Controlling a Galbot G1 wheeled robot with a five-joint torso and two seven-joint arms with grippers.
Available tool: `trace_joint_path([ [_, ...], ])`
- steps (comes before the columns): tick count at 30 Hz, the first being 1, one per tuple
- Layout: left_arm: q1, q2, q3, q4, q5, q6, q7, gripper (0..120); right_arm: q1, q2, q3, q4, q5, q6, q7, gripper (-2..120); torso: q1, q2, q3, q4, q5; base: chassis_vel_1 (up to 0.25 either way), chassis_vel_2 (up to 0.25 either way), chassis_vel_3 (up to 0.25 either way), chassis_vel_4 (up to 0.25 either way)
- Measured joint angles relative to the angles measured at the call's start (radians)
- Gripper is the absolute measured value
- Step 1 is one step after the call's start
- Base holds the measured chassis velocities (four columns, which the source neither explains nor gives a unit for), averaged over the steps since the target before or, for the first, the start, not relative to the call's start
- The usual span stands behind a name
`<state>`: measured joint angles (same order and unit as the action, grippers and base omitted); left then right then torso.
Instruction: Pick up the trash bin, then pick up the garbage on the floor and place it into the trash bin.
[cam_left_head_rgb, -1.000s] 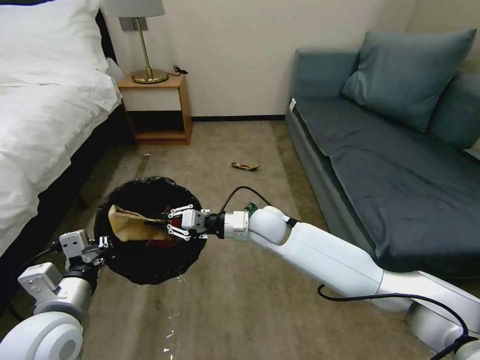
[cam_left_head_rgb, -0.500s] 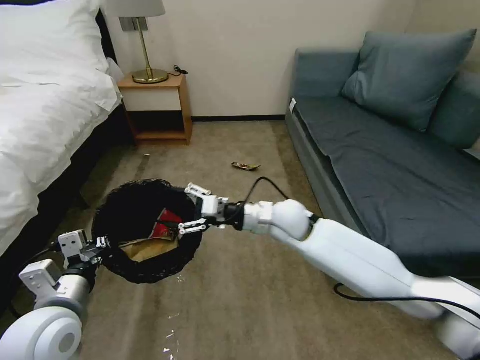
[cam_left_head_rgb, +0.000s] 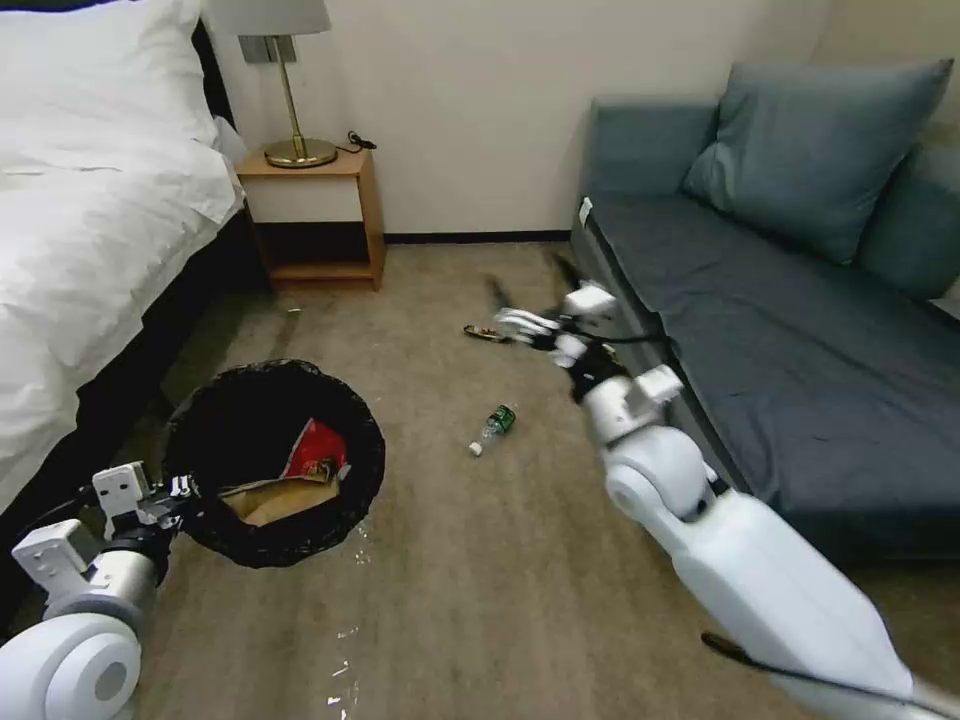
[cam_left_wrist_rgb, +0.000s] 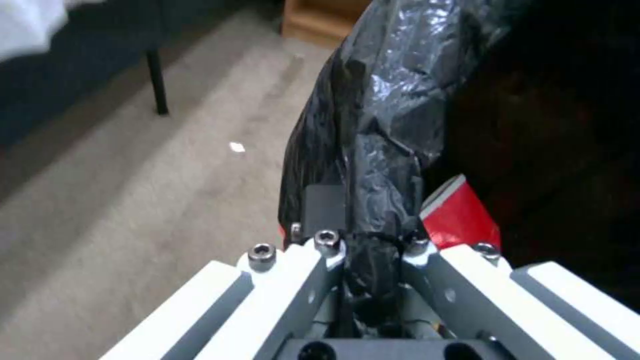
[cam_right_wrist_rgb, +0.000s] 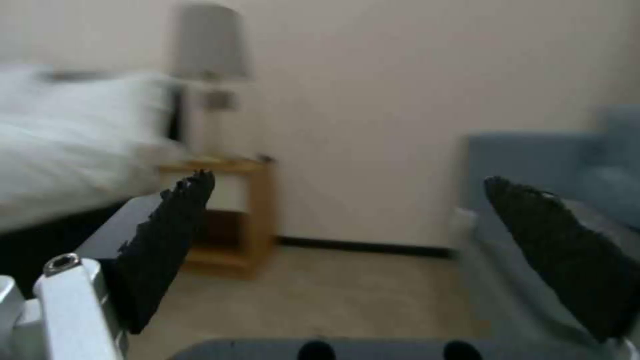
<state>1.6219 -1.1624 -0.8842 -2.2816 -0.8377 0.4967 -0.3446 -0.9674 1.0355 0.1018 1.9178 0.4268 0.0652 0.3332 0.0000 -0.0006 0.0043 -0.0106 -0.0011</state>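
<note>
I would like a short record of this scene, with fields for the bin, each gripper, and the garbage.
bin: held off the carpet, lined with a black bag
left gripper: shut on the bin rim
right gripper: open, empty, near the sofa front
in bin: red wrapper, brown paper bag
on floor: bottle, dark wrapper

Beige carpet (cam_left_head_rgb: 480, 590) underfoot, plain cream wall (cam_left_head_rgb: 470, 100) at the far side. On the left, bed (cam_left_head_rgb: 90, 200) with white linen. Far left, wooden nightstand (cam_left_head_rgb: 315, 215) carrying 1 brass lamp (cam_left_head_rgb: 290, 90). On the right, blue-grey sofa (cam_left_head_rgb: 790, 370) with 1 matching cushion (cam_left_head_rgb: 810, 150).
</note>
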Motion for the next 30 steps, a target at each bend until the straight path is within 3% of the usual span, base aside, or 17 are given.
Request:
trace_joint_path([
  [2,0.006,-0.01,0.004,-0.02,-0.047,0.042,-0.04,1,-0.117,-0.001,0.069,0.027,-0.069,-0.004,0.022,100,0.0,0.0,0.0,-0.0002,0.0004,0.0,0.0,0.0,0.0],
  [6,0.007,-0.014,0.003,-0.024,-0.061,0.081,-0.086,1,-0.242,0.009,0.135,0.044,-0.12,0.033,0.013,100,0.0,0.0,0.0,0.0,0.0002,0.0,0.0,0.0,0.0],
  [12,0.009,-0.02,-0.007,-0.028,-0.081,0.105,-0.126,1,-0.333,0.032,0.169,0.058,-0.171,0.067,-0.018,100,0.0,0.0,0.0,0.0002,0.0,0.0,0.0,0.0,0.0],
  [15,0.01,-0.02,-0.012,-0.025,-0.06,0.089,-0.08,1,-0.348,0.041,0.166,0.056,-0.187,0.084,-0.026,100,0.0,0.0,0.0,0.0004,-0.0001,0.0,0.0,0.0,0.0],
  [16,0.005,-0.015,-0.019,-0.017,-0.038,0.054,-0.029,1,-0.351,0.044,0.16,0.052,-0.186,0.091,-0.035,100,0.0,0.0,0.0,0.0005,0.0,0.0,0.0,0.0,0.0],
  [18,-0.007,-0.004,-0.035,-0.004,-0.034,0.018,0.009,1,-0.351,0.048,0.147,0.052,-0.178,0.095,-0.045,100,0.0,0.0,0.0,0.0001,0.0001,0.0,0.0,0.0,0.0],
  [30,-0.004,0.013,-0.062,0.002,-0.032,-0.009,0.038,1,-0.351,0.066,0.121,0.038,-0.168,0.104,-0.063,100,0.0,0.0,0.0,0.0002,0.0,0.0,0.0,0.0,0.0],
])
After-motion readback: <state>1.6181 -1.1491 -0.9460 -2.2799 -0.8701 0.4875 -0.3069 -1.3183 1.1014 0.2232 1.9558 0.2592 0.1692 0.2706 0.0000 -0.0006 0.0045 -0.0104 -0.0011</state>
